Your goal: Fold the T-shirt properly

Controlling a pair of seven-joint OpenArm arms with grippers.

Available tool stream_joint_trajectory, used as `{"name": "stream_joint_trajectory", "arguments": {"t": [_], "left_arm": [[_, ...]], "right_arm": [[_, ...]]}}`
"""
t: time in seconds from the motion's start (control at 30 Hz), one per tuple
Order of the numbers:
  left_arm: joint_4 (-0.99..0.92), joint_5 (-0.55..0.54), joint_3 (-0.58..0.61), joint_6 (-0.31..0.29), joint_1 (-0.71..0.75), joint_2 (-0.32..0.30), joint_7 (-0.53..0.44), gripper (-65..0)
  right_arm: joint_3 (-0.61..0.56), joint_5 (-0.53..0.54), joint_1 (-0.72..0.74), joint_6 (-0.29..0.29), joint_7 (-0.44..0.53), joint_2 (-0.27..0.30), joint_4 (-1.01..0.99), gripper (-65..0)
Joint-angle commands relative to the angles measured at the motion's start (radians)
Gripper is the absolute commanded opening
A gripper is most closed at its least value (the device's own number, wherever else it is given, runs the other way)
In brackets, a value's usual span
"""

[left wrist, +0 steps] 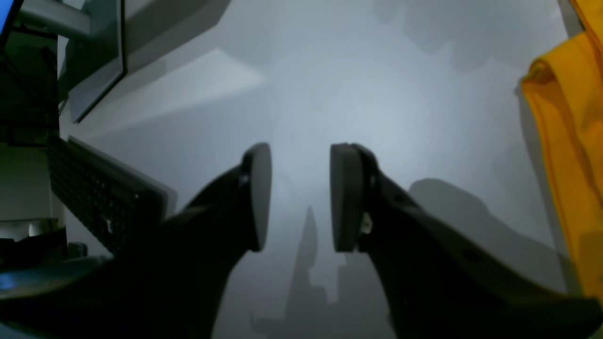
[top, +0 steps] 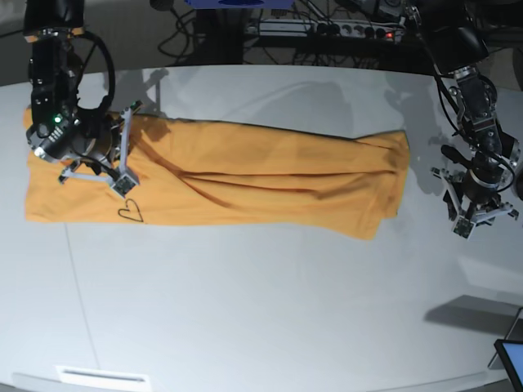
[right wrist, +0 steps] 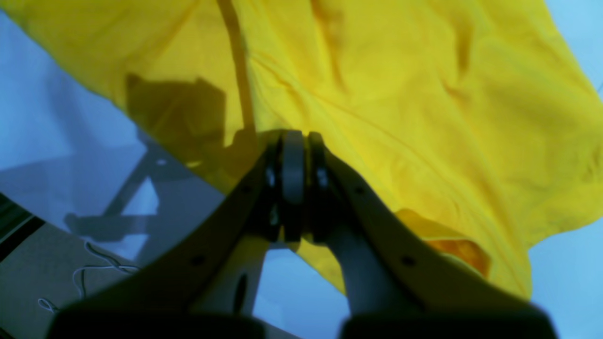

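1. Two arms in the base view – right gripper on the view's left over the T-shirt, left gripper on the view's right over bare table, just beside the shirt's edge but not touching it.
2. T-shirt lies flat on the white table as a long horizontal band, folded lengthwise, with creases running along it. One end is under the right arm, the other ends near the left arm.
3. A dark heart outline shows on the cloth just below the right gripper.
4. Right jaws – pressed together. In the right wrist view the fingertips meet with no gap, right at the yellow cloth; whether any fabric is pinched between them cannot be told.
5. A sleeve opening shows in that same view, beside the right finger.
6. Left jaws – spread, nothing between them. In the left wrist view the two pads stand apart with bare table visible in the gap.
7. A strip of the shirt hangs along the right edge of the left wrist view, clear of the pads.
8. A keyboard sits at the table edge in the left wrist view.
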Motion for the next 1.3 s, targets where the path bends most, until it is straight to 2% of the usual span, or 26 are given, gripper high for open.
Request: {"name": "stream_joint_trajectory", "arguments": {"t": [0.0,0.33,0.4,0.53,0.6,0.77,1.27], "left_arm": [[0.014,-0.004,-0.006,0.01,-0.017,-0.017,-0.018,-43.3],[0.016,-0.004,-0.007,0.01,-0.011,-0.016,-0.018,-43.3],[0.016,-0.004,-0.007,0.01,-0.011,-0.016,-0.018,-43.3],[0.016,-0.004,-0.007,0.01,-0.011,-0.016,-0.018,-43.3],[0.016,-0.004,-0.007,0.01,-0.011,-0.016,-0.02,-43.3],[0.016,-0.004,-0.007,0.01,-0.014,-0.016,-0.02,-43.3],[0.014,-0.005,-0.007,0.01,-0.012,-0.028,-0.018,-43.3]], "right_arm": [[0.0,0.003,0.013,0.0,0.009,0.003,0.01,-64.7],[-0.001,0.003,0.014,0.0,0.007,-0.032,0.008,-63.8],[-0.001,0.003,0.014,0.0,0.006,-0.033,0.008,-58.6],[-0.001,0.003,-0.007,0.0,0.004,-0.033,0.013,-41.8],[-0.001,0.003,-0.023,0.0,0.006,-0.033,0.016,-37.1],[0.006,0.003,-0.014,0.0,0.01,-0.024,0.023,-37.3],[0.008,0.0,0.134,0.0,0.012,-0.023,0.047,-37.3]]}}
